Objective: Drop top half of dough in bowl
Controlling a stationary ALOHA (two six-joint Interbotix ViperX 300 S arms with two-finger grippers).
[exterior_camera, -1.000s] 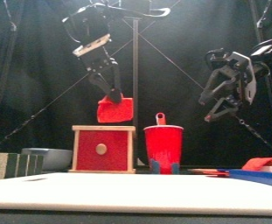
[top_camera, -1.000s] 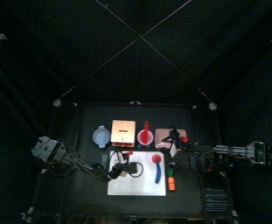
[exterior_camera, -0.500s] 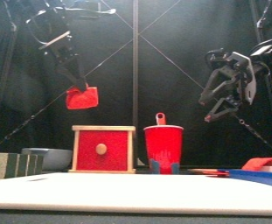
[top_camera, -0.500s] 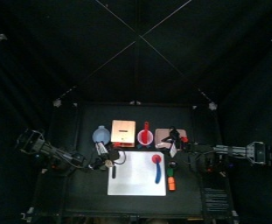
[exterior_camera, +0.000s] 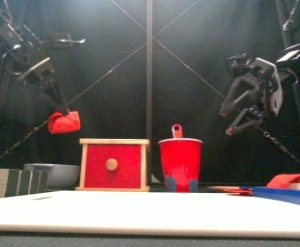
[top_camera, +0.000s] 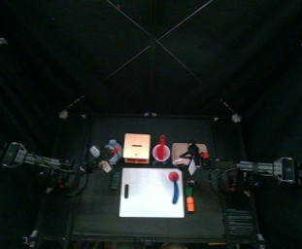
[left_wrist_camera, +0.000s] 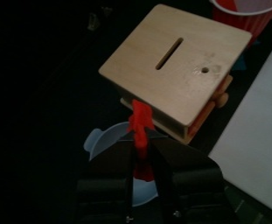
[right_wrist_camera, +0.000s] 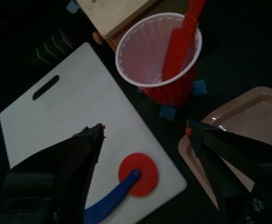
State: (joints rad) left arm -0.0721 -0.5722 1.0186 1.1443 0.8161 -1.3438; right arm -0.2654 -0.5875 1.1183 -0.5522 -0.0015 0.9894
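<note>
Left gripper (exterior_camera: 58, 109) is clamped on the red dough piece (exterior_camera: 65, 122), which hangs limp below it: looks soft, light, prob. sticky, so pinch by an edge. Bowl (left_wrist_camera: 107, 145) sits just beyond; right gripper (right_wrist_camera: 144, 153) rests w/ jaws apart.

Top looks down, front level, both showing red cup (exterior_camera: 180, 154)

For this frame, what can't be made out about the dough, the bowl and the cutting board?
- Dough piece: in the left wrist view the left tool covers its end.
- Bowl: left wrist view, partly behind the dough; too small in the top view.
- White board: right wrist view, partly cut off.
</note>
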